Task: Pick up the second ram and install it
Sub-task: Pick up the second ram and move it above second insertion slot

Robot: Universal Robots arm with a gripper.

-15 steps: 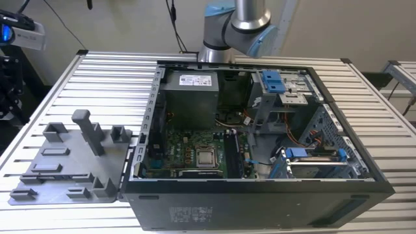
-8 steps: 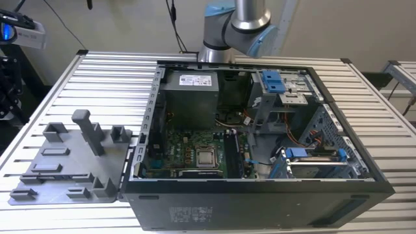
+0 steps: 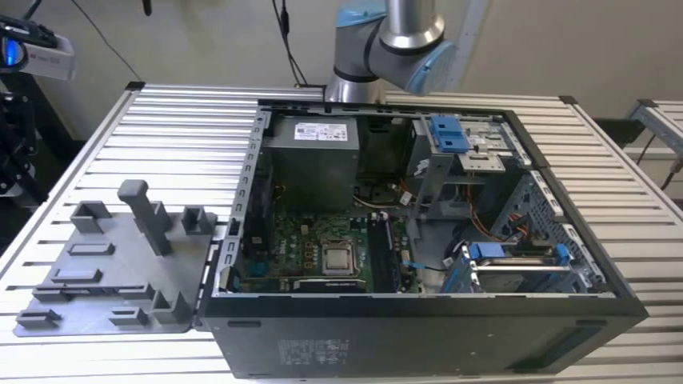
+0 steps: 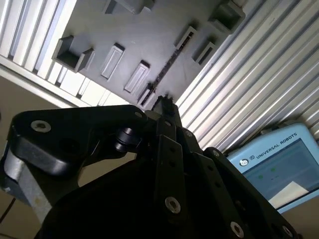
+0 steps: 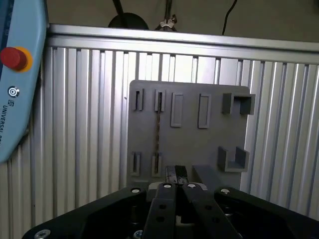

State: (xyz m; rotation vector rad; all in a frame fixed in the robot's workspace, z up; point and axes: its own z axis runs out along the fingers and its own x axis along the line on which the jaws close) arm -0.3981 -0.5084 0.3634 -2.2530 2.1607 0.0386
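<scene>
Entry: the second ram (image 5: pixel 158 132), a long, narrow dark circuit-board memory stick. In the first wrist view we find it standing on edge in paired slots of the grey plastic holder tray with upright posts (image 5: pixel 189 144). We judge it is kept this way so its upper edge stays free for a pinch. The black two-finger gripper (image 5: pixel 177 172) hangs over the tray's edge, apart from the stick, fingertips pressed together on nothing. Beside the tray, on the slatted aluminium table (image 3: pixel 171 128), lies the open black computer case (image 3: pixel 427 320), its green motherboard (image 3: pixel 309 248) facing upward, accessible from above.
</scene>
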